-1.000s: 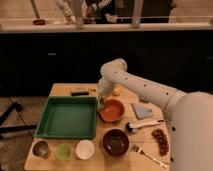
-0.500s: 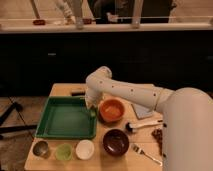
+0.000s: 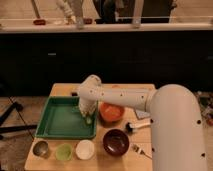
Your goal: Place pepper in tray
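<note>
Pepper (image 3: 88, 120) in closed gripper (image 3: 86, 116), over tray (image 3: 55, 120)

We see the gripper (image 3: 87, 116) over the large green rectangular plastic tray's (image 3: 56, 123) right side, orange bowl (image 3: 112, 112) just right.

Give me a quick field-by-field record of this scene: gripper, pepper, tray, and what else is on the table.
gripper: shut, low over the tray's right side
pepper: small green piece at the gripper tip, apparently held
tray: green, on the table's left part
orange bowl: right of the tray
dark bowl: front
front row: metal cup, green cup, white cup
</note>
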Robot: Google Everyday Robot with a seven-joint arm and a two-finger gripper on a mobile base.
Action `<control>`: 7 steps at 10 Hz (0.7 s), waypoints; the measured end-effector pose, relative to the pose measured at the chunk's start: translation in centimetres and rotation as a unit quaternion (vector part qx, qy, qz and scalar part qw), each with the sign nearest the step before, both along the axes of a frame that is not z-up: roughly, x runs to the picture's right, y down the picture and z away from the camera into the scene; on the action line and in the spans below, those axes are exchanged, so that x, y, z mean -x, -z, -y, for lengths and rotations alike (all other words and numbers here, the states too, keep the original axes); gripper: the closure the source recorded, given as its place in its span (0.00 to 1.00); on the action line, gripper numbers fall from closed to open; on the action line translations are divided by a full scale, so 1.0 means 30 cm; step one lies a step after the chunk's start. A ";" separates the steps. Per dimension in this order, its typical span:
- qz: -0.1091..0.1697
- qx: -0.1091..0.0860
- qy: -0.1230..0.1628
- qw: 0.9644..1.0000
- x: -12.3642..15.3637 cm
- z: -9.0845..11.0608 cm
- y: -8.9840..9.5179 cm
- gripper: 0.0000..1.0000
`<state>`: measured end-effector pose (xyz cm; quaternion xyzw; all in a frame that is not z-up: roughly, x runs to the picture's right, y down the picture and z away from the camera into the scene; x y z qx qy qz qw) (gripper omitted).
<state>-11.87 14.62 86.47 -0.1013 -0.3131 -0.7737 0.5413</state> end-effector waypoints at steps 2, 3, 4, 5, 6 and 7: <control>-0.010 0.001 0.007 1.000 0.020 -0.016 -0.027 1.00; -0.014 0.000 0.007 1.000 0.028 -0.011 -0.036 1.00; -0.015 -0.001 0.008 1.000 0.044 -0.005 -0.041 1.00; -0.015 -0.002 0.009 1.000 0.057 -0.002 -0.043 1.00; -0.015 -0.001 0.011 1.000 0.069 -0.002 -0.043 1.00; -0.014 -0.001 0.013 1.000 0.080 -0.001 -0.044 1.00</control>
